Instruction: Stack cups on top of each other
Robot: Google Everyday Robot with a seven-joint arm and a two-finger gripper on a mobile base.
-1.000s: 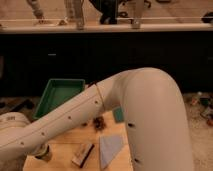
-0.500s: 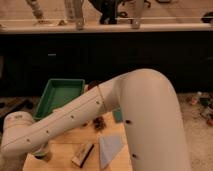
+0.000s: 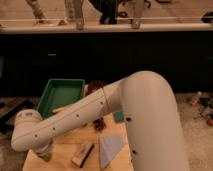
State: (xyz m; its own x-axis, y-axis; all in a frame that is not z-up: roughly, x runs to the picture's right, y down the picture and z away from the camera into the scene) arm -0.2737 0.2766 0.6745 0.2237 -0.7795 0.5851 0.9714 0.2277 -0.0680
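Note:
My white arm (image 3: 100, 107) crosses the view from the right down to the lower left. Its wrist (image 3: 30, 131) hangs over the left end of the wooden table (image 3: 70, 142). The gripper (image 3: 44, 150) points down beneath the wrist and is mostly hidden by it. A pale green translucent shape right at the gripper looks like the green cup (image 3: 46, 151); I cannot tell whether it is held. The silver metal cup is out of view, perhaps hidden behind the arm.
A green tray (image 3: 55, 86) stands at the back left of the table. A dark brown bowl (image 3: 96, 85) peeks over the arm. A small brown lumpy thing (image 3: 99, 123), a teal square (image 3: 118, 117), a grey folded cloth (image 3: 110, 149) and a dark block (image 3: 83, 154) lie on the table.
The wrist and gripper have shifted slightly to the right and a little down over the table's left end. The things on the table have not moved.

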